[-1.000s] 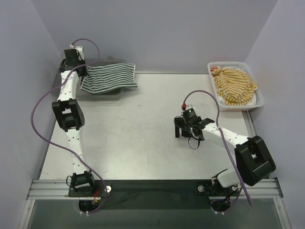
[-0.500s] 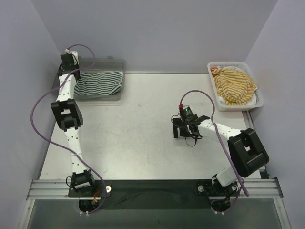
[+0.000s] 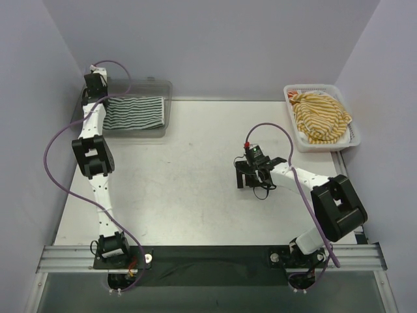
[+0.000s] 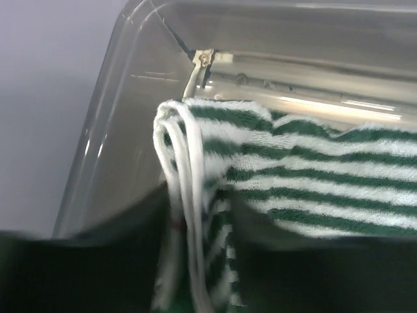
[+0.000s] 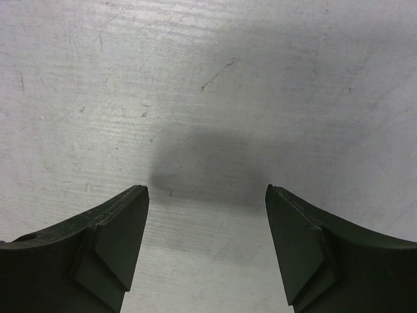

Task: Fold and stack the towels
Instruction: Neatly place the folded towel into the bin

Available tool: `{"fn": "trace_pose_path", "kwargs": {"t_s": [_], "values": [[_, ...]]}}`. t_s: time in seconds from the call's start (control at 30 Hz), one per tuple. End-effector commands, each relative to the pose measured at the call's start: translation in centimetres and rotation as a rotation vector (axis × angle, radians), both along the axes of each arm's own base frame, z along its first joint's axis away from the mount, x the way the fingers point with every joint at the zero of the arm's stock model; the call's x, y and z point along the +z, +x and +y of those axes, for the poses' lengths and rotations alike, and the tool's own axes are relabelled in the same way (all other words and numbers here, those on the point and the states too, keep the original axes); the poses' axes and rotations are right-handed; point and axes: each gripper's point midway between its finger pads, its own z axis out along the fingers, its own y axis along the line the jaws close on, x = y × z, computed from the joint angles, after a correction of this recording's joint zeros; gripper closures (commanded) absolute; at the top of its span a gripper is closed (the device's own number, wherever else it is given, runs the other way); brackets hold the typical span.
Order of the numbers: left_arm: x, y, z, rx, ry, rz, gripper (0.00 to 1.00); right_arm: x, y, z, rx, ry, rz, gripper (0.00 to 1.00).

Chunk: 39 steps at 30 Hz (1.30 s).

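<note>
The green-and-white striped towel point(image 3: 133, 112) lies folded flat inside the clear grey tray point(image 3: 167, 89) at the back left. My left gripper point(image 3: 99, 99) sits at the tray's left end. In the left wrist view the towel's folded edge point(image 4: 189, 195) runs down between the blurred dark jaws of the left gripper point(image 4: 202, 261), which stand close on either side of it. A yellow-and-white striped towel point(image 3: 319, 116) is bunched in the white mesh basket point(image 3: 313, 87) at the back right. My right gripper point(image 3: 251, 179) hovers open over the bare table point(image 5: 208, 98), right gripper point(image 5: 205, 190) holding nothing.
The tray's clear wall point(image 4: 124, 111) rises just left of and behind the green towel. A purple cable point(image 3: 52, 150) loops off the left arm. The enclosure's walls stand close on the left, back and right.
The left gripper has drawn the green towel leftward off the tray's rim, and it now lies flat inside the tray. The right arm has barely shifted.
</note>
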Motion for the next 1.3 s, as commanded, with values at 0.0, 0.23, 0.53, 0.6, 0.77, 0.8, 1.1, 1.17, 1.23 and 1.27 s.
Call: {"fn": "trace_pose_path", "kwargs": {"t_s": [0.0, 0.23, 0.53, 0.6, 0.77, 0.8, 1.1, 1.17, 1.23, 1.27], "values": [[3.8, 1.8, 0.8, 0.003, 0.043, -0.14, 0.46, 0.4, 0.2, 0.1, 0.003, -0.004, 0.01, 0.27], [9.4, 1.0, 1.1, 0.079, 0.018, -0.26, 0.03, 0.8, 0.2, 0.1, 0.002, 0.007, -0.007, 0.27], [18.3, -1.2, -3.9, 0.036, -0.109, -0.381, 0.02, 1.8, -0.1, 0.0, -0.014, 0.051, -0.075, 0.27], [17.7, -1.2, -7.7, -0.02, -0.155, -0.351, 0.02, 1.9, -0.1, 0.0, -0.015, 0.061, -0.085, 0.27], [13.3, -1.9, -18.2, -0.181, -0.217, -0.218, 0.11, 2.6, -0.4, -0.3, -0.015, 0.074, -0.122, 0.27], [12.3, -2.1, -19.3, -0.195, -0.223, -0.191, 0.14, 2.6, -0.5, -0.4, -0.015, 0.074, -0.122, 0.27], [3.0, -3.7, -24.9, -0.248, -0.238, 0.017, 0.49, 3.3, -1.3, -0.7, -0.02, 0.1, -0.151, 0.27], [1.3, -4.1, -25.1, -0.244, -0.239, 0.05, 0.56, 3.5, -1.4, -0.8, -0.022, 0.104, -0.159, 0.27], [-0.2, -4.4, -25.1, -0.237, -0.242, 0.079, 0.59, 3.5, -1.6, -0.9, -0.026, 0.107, -0.16, 0.27], [-0.6, -4.5, -25.1, -0.237, -0.244, 0.088, 0.61, 3.5, -1.7, -0.9, -0.026, 0.107, -0.159, 0.27]]}}
